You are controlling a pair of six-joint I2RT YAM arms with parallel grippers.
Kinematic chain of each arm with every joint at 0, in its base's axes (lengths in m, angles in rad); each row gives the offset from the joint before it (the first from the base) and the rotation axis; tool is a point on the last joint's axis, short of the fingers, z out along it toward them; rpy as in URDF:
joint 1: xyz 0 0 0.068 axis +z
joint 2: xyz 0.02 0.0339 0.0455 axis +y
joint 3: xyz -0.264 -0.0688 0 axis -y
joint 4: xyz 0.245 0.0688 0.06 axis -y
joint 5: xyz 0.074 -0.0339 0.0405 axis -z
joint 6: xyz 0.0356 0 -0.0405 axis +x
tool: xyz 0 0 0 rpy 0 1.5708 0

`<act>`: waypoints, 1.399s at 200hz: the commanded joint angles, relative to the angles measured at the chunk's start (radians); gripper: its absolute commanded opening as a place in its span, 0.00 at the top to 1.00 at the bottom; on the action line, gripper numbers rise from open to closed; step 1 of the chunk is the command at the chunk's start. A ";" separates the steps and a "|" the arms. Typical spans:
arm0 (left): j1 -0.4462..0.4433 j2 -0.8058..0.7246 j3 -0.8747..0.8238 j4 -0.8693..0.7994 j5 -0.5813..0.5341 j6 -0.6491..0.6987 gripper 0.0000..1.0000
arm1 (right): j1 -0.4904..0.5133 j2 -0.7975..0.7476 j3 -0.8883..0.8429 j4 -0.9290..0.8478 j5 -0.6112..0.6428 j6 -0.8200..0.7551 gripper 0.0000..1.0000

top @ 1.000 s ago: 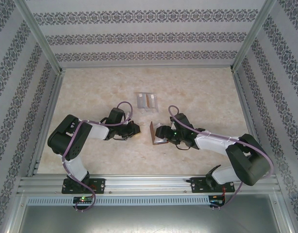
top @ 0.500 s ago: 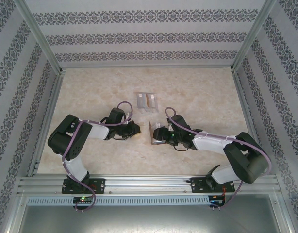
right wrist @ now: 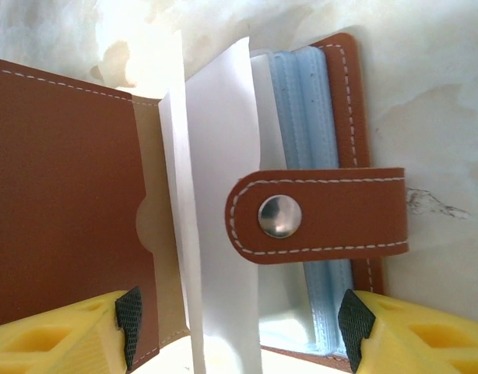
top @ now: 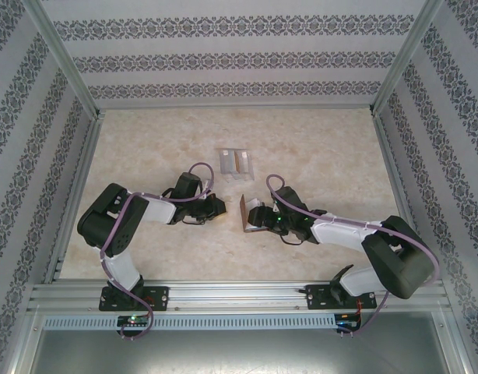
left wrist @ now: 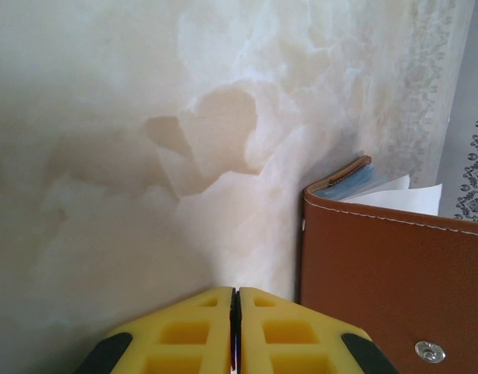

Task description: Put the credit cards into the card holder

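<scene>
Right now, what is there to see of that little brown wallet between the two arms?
The card holder is a small reddish-brown folder, leather by its look, with pale stitching. It stands open on its edge on the marble-patterned table. The right end effector is open around it, with yellow fingers on both sides. Inside are bluish pockets and a white sheet. Its snap tab lies unfastened across the pockets.

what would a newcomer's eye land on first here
The reddish-brown card holder draws the eye first, spread open between the fingers of the right hand, its snap tab folded across blue pockets and a white sheet. In the top view it stands on edge mid-table, the shut left hand just beside it. Farther back the credit cards lie flat together on the table.
</scene>
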 commanded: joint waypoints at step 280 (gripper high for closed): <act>-0.048 0.075 0.009 0.053 -0.015 -0.008 0.88 | 0.040 0.058 0.095 0.128 -0.058 0.073 0.27</act>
